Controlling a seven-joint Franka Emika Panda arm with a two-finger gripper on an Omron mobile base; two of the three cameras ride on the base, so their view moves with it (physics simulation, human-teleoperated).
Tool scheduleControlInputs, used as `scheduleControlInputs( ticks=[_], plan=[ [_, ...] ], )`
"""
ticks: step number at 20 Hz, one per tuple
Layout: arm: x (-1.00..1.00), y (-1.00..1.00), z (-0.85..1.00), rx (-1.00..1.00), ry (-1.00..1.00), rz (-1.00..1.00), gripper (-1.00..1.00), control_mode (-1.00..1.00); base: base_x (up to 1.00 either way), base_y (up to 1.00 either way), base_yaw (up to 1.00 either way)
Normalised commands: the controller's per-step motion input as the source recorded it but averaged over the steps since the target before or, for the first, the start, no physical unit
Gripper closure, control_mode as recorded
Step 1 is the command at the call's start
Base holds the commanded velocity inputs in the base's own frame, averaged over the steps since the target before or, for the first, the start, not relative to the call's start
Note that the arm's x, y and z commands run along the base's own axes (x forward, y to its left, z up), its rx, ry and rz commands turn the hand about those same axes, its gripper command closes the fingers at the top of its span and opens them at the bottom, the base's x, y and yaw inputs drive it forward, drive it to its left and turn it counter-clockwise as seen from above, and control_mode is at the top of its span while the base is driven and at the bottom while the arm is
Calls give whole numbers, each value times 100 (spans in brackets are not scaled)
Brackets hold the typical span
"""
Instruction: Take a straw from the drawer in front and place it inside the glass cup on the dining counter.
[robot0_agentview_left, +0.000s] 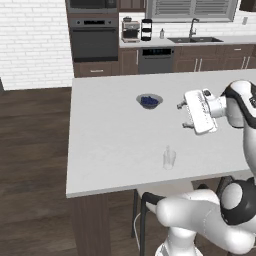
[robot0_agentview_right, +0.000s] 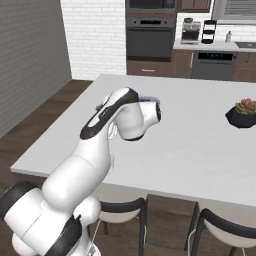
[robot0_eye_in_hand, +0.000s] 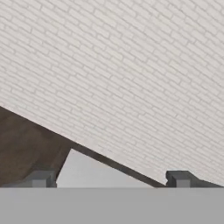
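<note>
The glass cup, small and clear, stands upright on the white dining counter near its front edge. My gripper hangs above the counter to the right of and beyond the cup, pointing left, well apart from it. Its fingers are spread wide and nothing lies between them. In the hand view the two fingertips frame a corner of the counter, with the white brick wall beyond. From the right base, my own arm covers most of the hand. The straw stands in the cup, and the drawer is out of view.
A grey bowl with blue contents sits mid-counter, left of the gripper. A dark potted plant stands at the counter's right side. Stools are tucked under the front edge. Oven, dishwasher and sink line the back wall.
</note>
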Motion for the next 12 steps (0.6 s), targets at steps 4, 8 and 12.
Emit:
scheduleControlInputs(
  ticks=[4, 8, 12],
  plan=[
    [0, 40, 40, -9, 1, -3, -100, -100, 0, 0, 0],
    [9, 53, 3, -9, 8, -3, -100, -100, 0, 0, 0],
    [7, 46, -8, -7, 6, -1, -100, -100, 0, 0, 0]
  ],
)
